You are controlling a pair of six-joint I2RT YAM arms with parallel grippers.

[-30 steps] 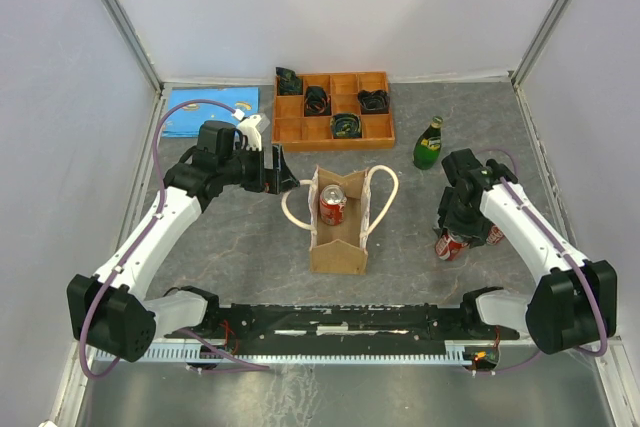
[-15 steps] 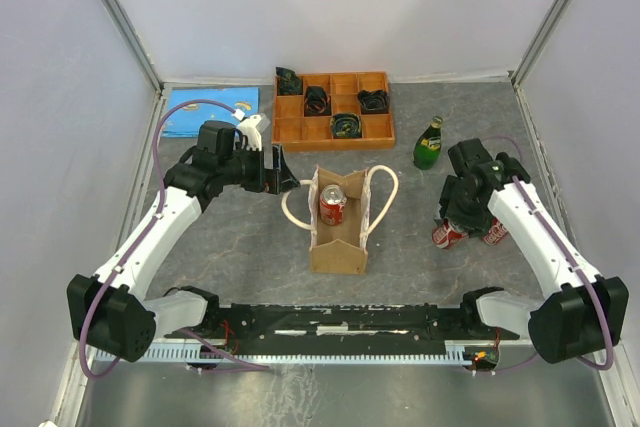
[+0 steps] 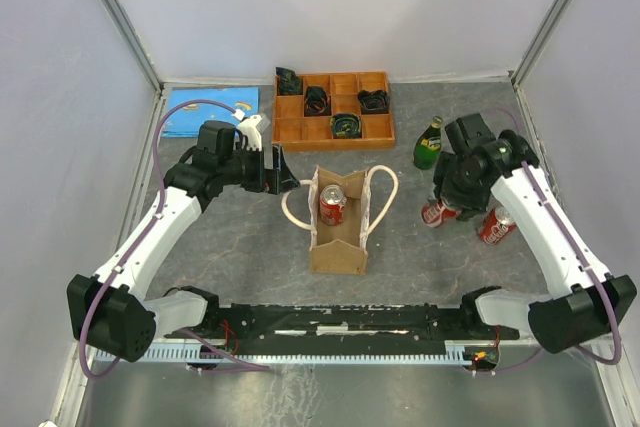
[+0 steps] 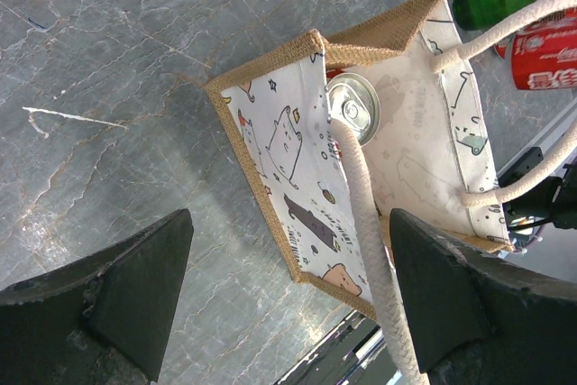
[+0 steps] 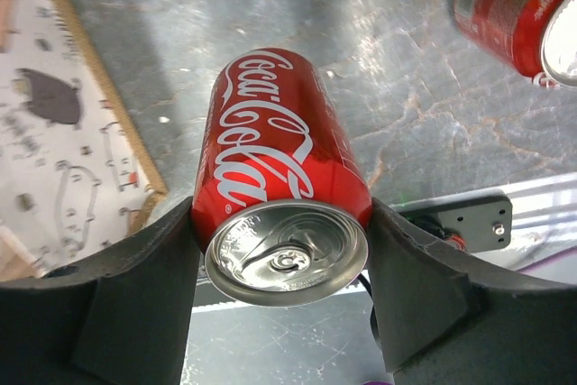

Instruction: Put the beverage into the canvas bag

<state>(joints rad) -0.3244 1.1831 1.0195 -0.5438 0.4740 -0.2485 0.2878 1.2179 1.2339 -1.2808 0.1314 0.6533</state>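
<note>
The canvas bag (image 3: 338,237) stands open mid-table, tan inside with a cartoon print on its outer sides. One red cola can (image 3: 332,205) stands inside it (image 4: 352,105). My right gripper (image 3: 447,199) is shut on a second red cola can (image 5: 279,178), held well above the table right of the bag (image 5: 63,123). My left gripper (image 3: 282,173) is open at the bag's left side. The bag's white rope handle (image 4: 368,223) runs between its fingers (image 4: 99,304), close to the right one.
A third red can (image 3: 497,226) (image 5: 518,15) stands on the table right of my right gripper. A green bottle (image 3: 428,143) stands behind it. An orange wooden compartment tray (image 3: 385,129) sits at the back, a blue sheet (image 3: 205,107) at the back left.
My right gripper has lifted one red can away from the other and carried it back and left, towards the bag. The left arm has not moved.
</note>
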